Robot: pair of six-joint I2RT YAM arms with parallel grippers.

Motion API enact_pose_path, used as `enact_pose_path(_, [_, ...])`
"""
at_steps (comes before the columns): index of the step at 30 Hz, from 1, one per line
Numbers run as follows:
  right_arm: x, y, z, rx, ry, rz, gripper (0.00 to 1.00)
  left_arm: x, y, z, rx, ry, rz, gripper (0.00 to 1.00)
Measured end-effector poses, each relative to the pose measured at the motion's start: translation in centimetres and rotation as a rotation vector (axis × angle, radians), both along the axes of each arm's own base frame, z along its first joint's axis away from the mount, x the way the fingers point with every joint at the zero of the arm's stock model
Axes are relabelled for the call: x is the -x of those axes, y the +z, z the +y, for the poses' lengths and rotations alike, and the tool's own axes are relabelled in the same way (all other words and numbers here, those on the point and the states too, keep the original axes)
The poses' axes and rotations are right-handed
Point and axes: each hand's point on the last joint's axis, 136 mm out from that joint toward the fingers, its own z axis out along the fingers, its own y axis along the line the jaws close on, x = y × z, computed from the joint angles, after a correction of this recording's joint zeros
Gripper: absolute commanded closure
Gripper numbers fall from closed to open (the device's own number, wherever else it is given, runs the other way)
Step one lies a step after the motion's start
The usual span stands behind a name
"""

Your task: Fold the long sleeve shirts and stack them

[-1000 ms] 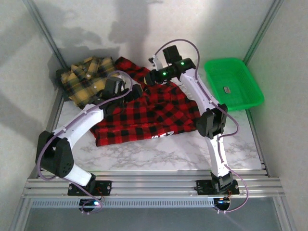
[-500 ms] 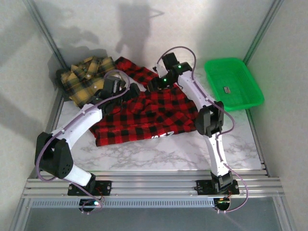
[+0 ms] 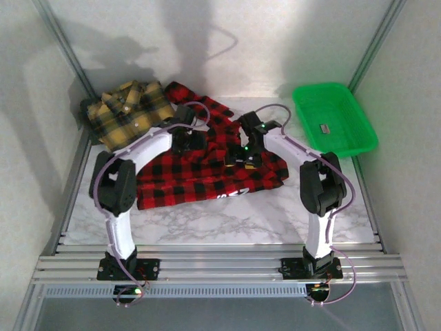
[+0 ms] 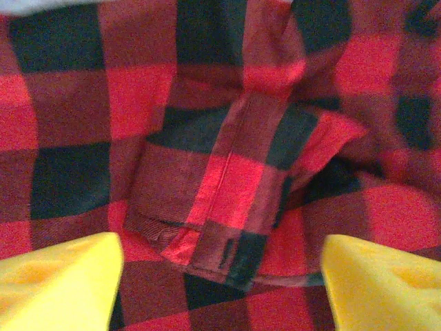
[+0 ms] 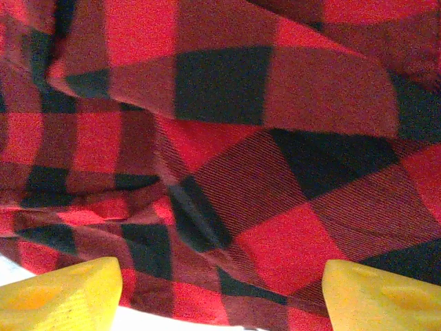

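Both tools are spread wide and gripping nothing: the left gripper (image 4: pixel 220 276) hangs over a folded flap (image 4: pixel 234 207) of the red-and-black shirt (image 3: pixel 200 176), and the right gripper (image 5: pixel 220 293) is low over its rumpled cloth. The shirt lies mid-table (image 3: pixel 227 221), long axis left to right, lettering (image 3: pixel 234 194) at the near edge, beside the bunched yellow-and-black shirt (image 3: pixel 127 114) at far left. Far right, the green tray (image 3: pixel 358 141) holds one small dark item (image 3: pixel 325 127).

fixed camera overhead looking down, both wrist cameras close over the red-and-black shirt (image 3: pixel 196 181)
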Motion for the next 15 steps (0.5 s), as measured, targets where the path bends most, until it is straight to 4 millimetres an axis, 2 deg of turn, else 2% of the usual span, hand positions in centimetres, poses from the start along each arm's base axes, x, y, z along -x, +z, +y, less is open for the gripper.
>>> enact_pose_path(2, [0.1, -0.1, -0.8, -0.001, -0.026, -0.002, 0.19, 0.3, -1.7, -0.2, -0.044, -0.024, 0.056, 0.32])
enact_pose_path(5, [0.3, 0.3, -2.0, -0.013, -0.061, -0.016, 0.19, -0.3, -3.0, -0.7, -0.078, -0.04, 0.085, 0.31])
enact_pose_path(12, [-0.2, 0.6, -2.3, -0.033, -0.073, -0.045, 0.19, -1.4, -3.8, -2.5, -0.116, -0.059, 0.079, 0.33])
enact_pose_path(15, [-0.2, 0.6, -2.1, -0.04, -0.071, -0.047, 0.19, -1.5, -4.7, -2.4, -0.15, -0.052, 0.093, 0.36])
